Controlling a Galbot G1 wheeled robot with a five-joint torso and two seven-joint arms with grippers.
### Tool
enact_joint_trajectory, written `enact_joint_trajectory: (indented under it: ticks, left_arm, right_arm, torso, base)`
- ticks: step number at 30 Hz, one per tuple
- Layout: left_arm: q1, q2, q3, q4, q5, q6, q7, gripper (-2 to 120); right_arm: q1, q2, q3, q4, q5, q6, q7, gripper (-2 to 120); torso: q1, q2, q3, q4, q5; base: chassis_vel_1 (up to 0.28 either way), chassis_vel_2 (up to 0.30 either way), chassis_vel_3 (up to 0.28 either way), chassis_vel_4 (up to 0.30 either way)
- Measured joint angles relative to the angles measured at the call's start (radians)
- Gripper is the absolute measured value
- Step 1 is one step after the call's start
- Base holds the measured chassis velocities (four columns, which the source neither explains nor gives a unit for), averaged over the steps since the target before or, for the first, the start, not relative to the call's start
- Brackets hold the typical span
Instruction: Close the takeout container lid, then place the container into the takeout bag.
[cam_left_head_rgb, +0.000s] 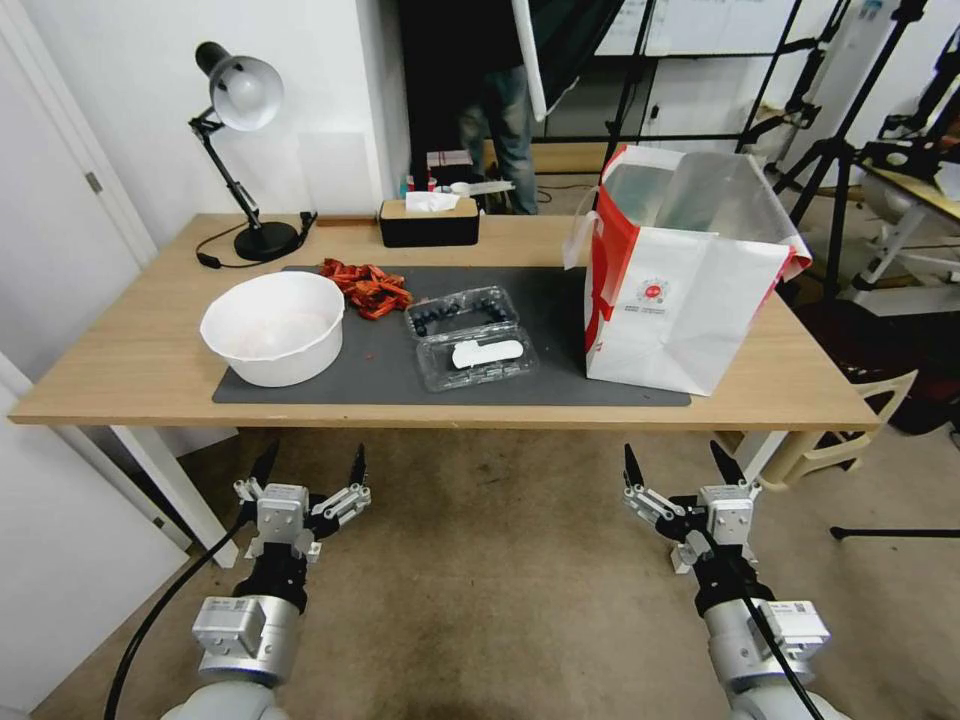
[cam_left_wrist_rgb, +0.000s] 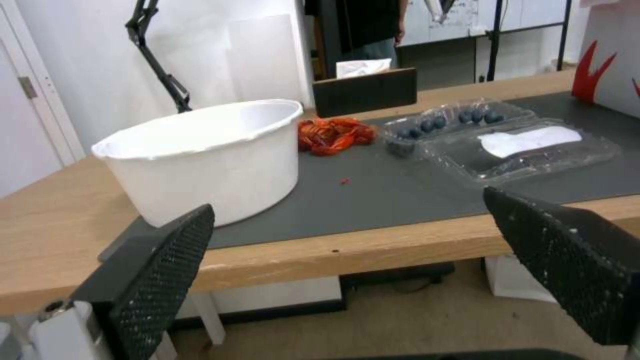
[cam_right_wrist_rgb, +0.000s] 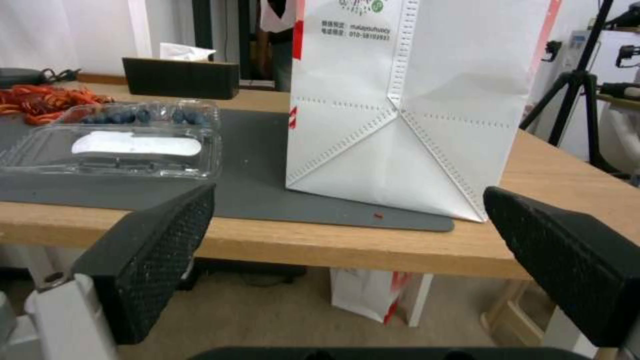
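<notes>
Both tools hang low in front of the wooden worktop (cam_left_head_rgb: 150, 360), over the floor: the left tool (cam_left_head_rgb: 308, 472) and the right tool (cam_left_head_rgb: 680, 470) each have their black, bumpy fingers spread wide apart and hold nothing.

On the worktop lies a flat dark grey mat (cam_left_head_rgb: 560, 310). Near the middle of the mat sits the small clear plastic takeout container (cam_left_head_rgb: 462, 310) with dark berries inside. It is open. Its clear lid (cam_left_head_rgb: 478, 357) with a white label lies flat on the mat, on the side nearer the robot. To the left of the container stands a big round white bowl (cam_left_head_rgb: 274, 325). Behind the bowl, just left of the container, is a pile of red crayfish shells (cam_left_head_rgb: 367, 286). To the right of the container stands the tall white takeout bag (cam_left_head_rgb: 680, 290) with red sides, upright and open at the top, apart from the container. Behind the container, at the far edge, is a black tissue box (cam_left_head_rgb: 428, 222), and behind the bowl is a black desk lamp (cam_left_head_rgb: 240, 150).

From the head view you can look down into the bag's shiny silver lining. From the right wrist view you see the bag's folded white side with rows of small stitch holes. From the left wrist view the bowl's tall white wall is near.
</notes>
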Motion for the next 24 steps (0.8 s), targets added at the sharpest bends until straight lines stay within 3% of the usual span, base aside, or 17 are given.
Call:
enact_joint_trajectory:
  ticks: [14,17,19,24]
  left_arm:
    - [0.001,0.001,0.001,-0.003,-0.008,0.005,-0.003,100]
    - [0.021,0.015,0.021,-0.064,-0.084,0.053,-0.041,100]
    - [0.044,0.031,0.045,-0.137,-0.177,0.113,-0.088,100]
    - [0.065,0.049,0.082,-0.199,-0.298,0.17,-0.128,100]
  right_arm:
    - [-0.003,0.003,-0.003,0.001,-0.005,-0.003,-0.003,100]
    - [-0.053,0.046,-0.073,0.04,-0.072,-0.051,-0.049,100]
    - [-0.11,0.1,-0.152,0.087,-0.151,-0.105,-0.108,100]
    - [-0.11,0.111,-0.147,0.106,-0.164,-0.11,-0.13,100]
  torso:
    - [0.0,0.0,0.0,0.0001,-0.0003]
    - [0.0,0.0,0.0,0.0002,0.0007]
    - [0.0,0.0,0.0,-0.0006,-0.0006]
    - [0.0,0.0,0.0,0.0,-0.0005]
  base:
    - [0.0,0.0,0.0,0.0]
    - [0.0,0.0,0.0,0.0]
    - [0.0,0.0,0.0,0.0]
    - [0.0,0.0,0.0,0.0]
